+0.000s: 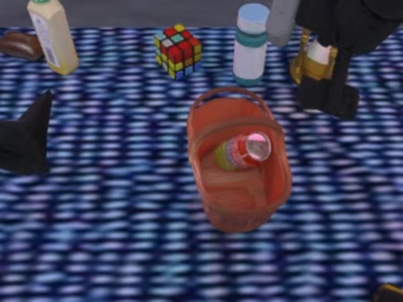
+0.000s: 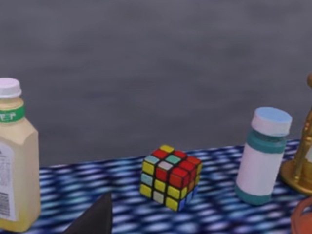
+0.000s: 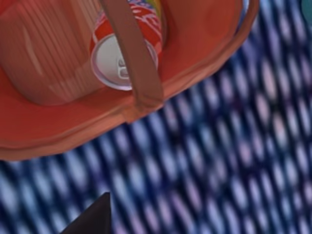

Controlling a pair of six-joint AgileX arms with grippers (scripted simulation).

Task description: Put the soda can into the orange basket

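Observation:
The soda can [image 1: 242, 151] lies on its side inside the orange basket [image 1: 277, 189], silver top toward the table's right, touched by no gripper. In the right wrist view the soda can [image 3: 124, 53] shows under the basket's arched handle [image 3: 134, 58]. My right gripper [image 1: 327, 95] hangs open and empty above the table, beyond the basket's far right corner; one dark fingertip [image 3: 97, 219] shows in its wrist view. My left gripper [image 1: 28, 135] is parked at the table's left edge, open with nothing in it.
Along the far edge stand a cream bottle [image 1: 52, 34], a colour cube [image 1: 177, 51], a white bottle with a light-blue cap [image 1: 250, 45] and a gold object [image 1: 312, 60]. A brown item [image 1: 20, 44] lies at the far left corner.

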